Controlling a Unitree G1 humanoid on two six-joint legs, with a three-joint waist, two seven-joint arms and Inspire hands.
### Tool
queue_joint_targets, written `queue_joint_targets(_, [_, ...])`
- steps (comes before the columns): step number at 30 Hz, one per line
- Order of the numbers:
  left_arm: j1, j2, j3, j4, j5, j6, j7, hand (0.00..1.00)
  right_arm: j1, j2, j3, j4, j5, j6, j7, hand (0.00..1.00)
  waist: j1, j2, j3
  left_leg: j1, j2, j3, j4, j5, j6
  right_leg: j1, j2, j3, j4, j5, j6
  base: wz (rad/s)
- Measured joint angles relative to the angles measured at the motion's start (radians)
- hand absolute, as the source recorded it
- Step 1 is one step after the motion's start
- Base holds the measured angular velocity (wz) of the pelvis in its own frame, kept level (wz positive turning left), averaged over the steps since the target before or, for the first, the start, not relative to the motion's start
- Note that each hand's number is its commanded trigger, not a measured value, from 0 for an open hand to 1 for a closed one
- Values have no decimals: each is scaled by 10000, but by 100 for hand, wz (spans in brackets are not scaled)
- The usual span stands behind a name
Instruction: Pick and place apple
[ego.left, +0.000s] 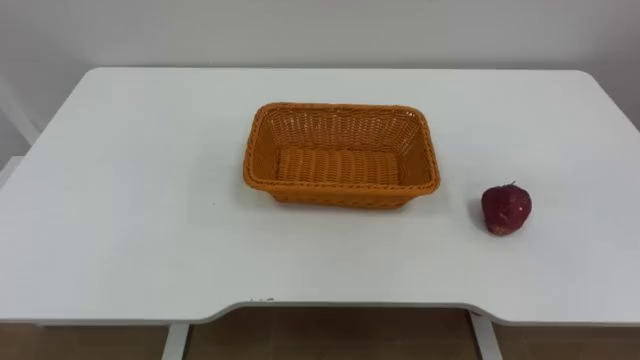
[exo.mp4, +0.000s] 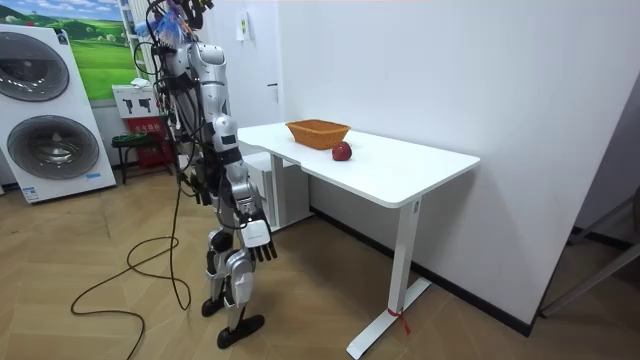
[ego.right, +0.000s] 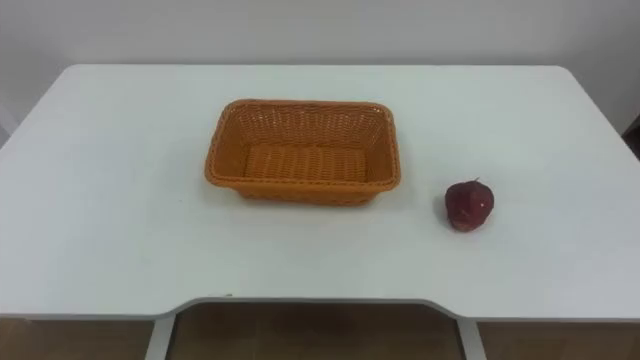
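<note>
A white table (ego.left: 130, 200) stretches across the view from the robot's head, with a curved cut-out in the middle of its near edge. Close to the centre of the table sits a rectangular orange wicker basket (ego.left: 340, 188), with nothing inside it. A dark red apple (ego.left: 506, 209) stands upright on the bare tabletop to the right of the basket and slightly nearer the robot. It is apart from the basket, not touching it, and its short stem points up. In the room view the robot stands upright on the wooden floor at the table's edge, facing the table. Its right arm hangs straight down at its side. The right hand (exo.mp4: 258, 241) hangs below the level of the tabletop, fingers loosely spread and holding nothing — well apart from the apple, which lies up on the table in front of it. A dark shape on the far side of the torso looks like the left hand (exo.mp4: 200, 186), but I cannot tell its state. Two washing machines (exo.mp4: 45, 110) stand behind the robot at the room view's left.
</note>
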Motion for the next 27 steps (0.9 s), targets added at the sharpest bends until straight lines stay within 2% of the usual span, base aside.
queue_joint_targets(4, [-3, -6, 20, 2, -13, -32, 9, 0, -1, 2, 2, 9, 58, 2, -3, 0, 15, -1, 0, 2, 10, 75, 0, -11, -4, -39, 15, 79, 26, 0, 0, -5])
queue_joint_targets(10, [47, -7, 16, 248, -764, -66, 3, 0, -17, 86, -165, -65, 1628, 120, -411, 0, -17, 41, 5, 141, 22, 158, -72, -67, -14, 8, 60, 219, 123, 2, -3, -8])
queue_joint_targets(13, [157, -8, 46, 251, -1386, -95, 0, 0, -228, 123, -1195, -84, 2985, 152, -817, 0, -261, 77, 14, 134, 12, 154, -52, -75, -9, 16, 56, 204, 147, 0, 0, 0])
queue_joint_targets(15, [182, -3, 345, 253, -1482, -143, 10, 0, -297, 123, -2244, -423, 4755, 141, -1302, 0, -398, 95, 17, 139, 16, 153, 8, -99, -11, 31, 64, 198, 149, -1, 1, 0])
queue_joint_targets(18, [250, 21, 814, 240, -1509, -320, 224, 0, -398, 115, -3407, -919, 6332, -78, -2026, 0, -553, 101, 14, 89, 18, 155, 44, -120, -11, 35, 69, 208, 152, -3, 0, 0])
queue_joint_targets(21, [350, 57, 1210, 7, -1553, -326, 321, 0, -426, 113, -4264, -1777, 6734, -284, -2780, 0, -701, 122, 4, 67, 5, 160, 56, -124, -4, -9, 48, 213, 143, -34, 9, 0])
queue_joint_targets(24, [513, 222, 1228, -59, -1560, -410, 368, 0, -520, 87, -4840, -2605, 6763, -654, -3570, 0, -836, 102, -10, 64, -7, 186, 64, -128, 4, -4, 34, 202, 158, -48, 23, 0])
queue_joint_targets(27, [662, 296, 1232, -264, -1470, -472, 431, 0, -588, -11, -5279, -3589, 6712, -817, -4636, 0, -875, 61, -33, 70, -23, 199, 53, -126, 6, 9, 35, 228, 191, -49, 26, 0])
